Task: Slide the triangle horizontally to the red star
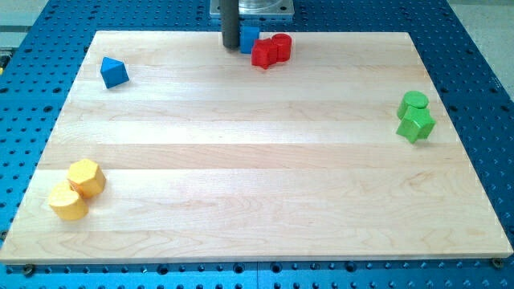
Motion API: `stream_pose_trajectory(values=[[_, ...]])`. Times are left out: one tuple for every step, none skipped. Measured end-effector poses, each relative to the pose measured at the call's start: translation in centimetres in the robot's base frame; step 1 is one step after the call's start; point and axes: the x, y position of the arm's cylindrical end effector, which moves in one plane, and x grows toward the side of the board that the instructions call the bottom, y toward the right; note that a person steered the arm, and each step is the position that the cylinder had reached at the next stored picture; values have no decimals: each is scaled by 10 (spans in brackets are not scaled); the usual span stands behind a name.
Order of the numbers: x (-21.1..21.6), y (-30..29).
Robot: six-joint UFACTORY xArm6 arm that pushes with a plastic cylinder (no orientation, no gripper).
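Blue triangle (113,72) was seen at board's (257,193) top left, well apart from red star (263,54) at top centre. My tip (231,46) was parked just left of a blue block (250,38) beside the star. No gripper fitted, just a rod, so open/shut n/a.

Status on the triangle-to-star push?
Nothing looks done: the blue triangle sits at the view's upper left, far from the red star. In hand: my tip stands at the top edge, just left of a blue block beside the star. Left: the whole push rightward.
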Motion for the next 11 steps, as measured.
stream_pose_trajectory(values=[[64,-77],[142,-171],[157,-255],[138,-261],[112,-219],[110,-159],[120,-175],[113,-241],[85,-176],[72,-101],[72,-108]])
